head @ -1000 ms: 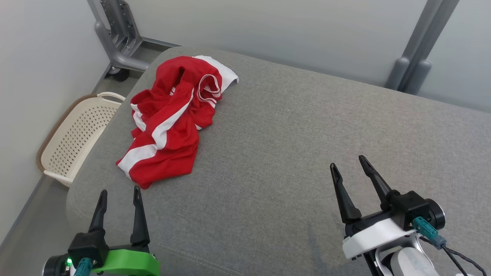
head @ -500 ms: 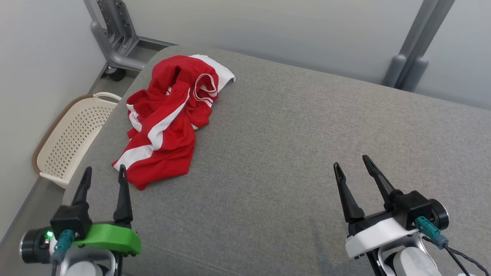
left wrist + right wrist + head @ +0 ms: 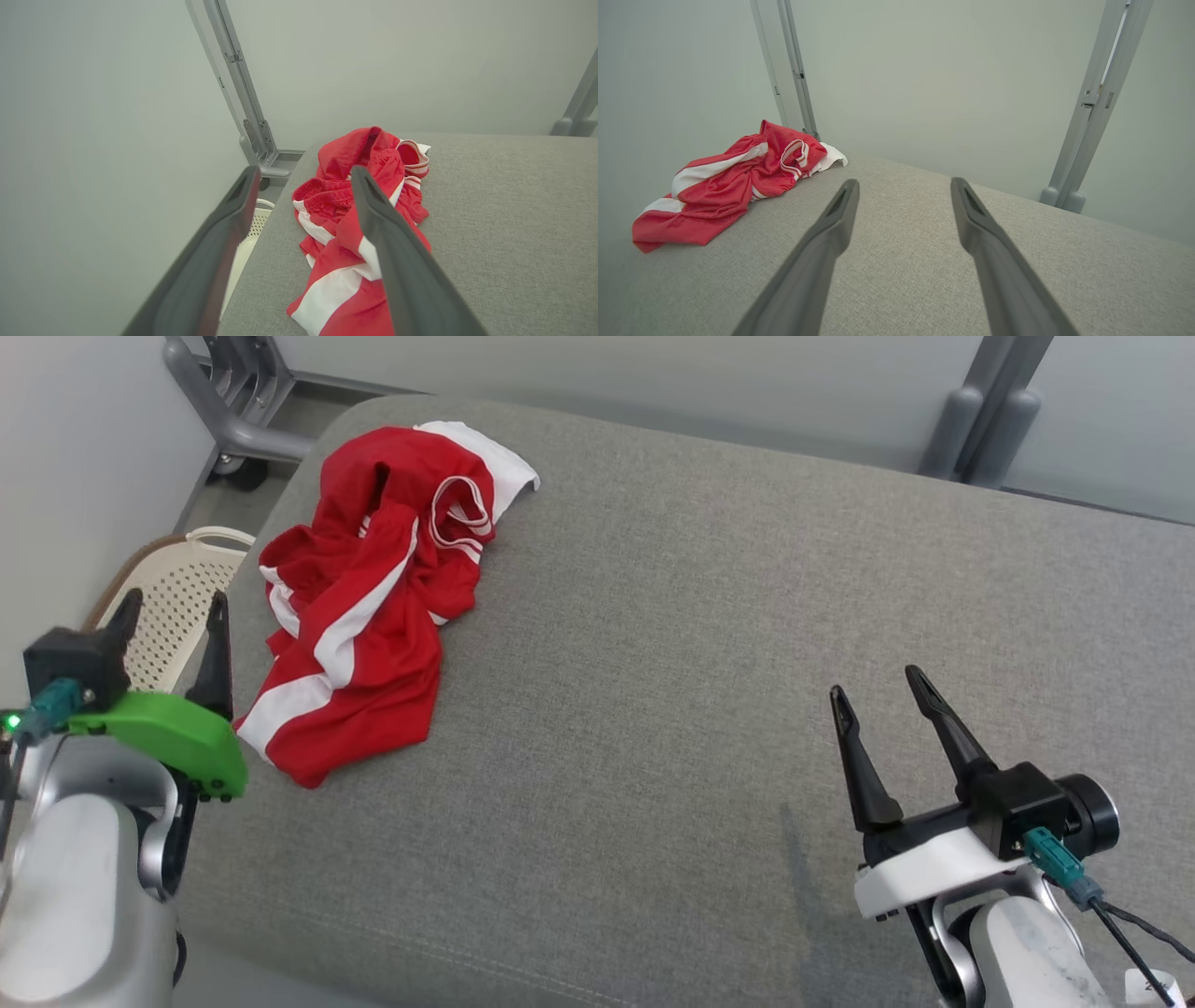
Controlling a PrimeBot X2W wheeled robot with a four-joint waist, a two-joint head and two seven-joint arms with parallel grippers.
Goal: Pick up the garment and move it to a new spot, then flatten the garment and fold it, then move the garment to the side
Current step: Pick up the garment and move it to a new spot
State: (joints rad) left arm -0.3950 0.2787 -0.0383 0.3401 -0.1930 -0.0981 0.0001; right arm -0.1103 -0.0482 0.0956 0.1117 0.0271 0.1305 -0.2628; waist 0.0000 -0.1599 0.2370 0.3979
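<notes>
Red-and-white garment (image 3: 364, 616): crumpled, far-left corner of cushion (image 3: 653, 616); left gripper (image 3: 175, 607) near it, right gripper (image 3: 876, 686) well apart. Both jaws spread, holding nothing. Advice: pinch a thick fold, lift clear.

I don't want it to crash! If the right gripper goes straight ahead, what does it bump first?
Probably nothing soon. The right gripper points across bare grey cushion; the garment lies off to its left. The wall beyond might come first, though depth is unclear.
</notes>
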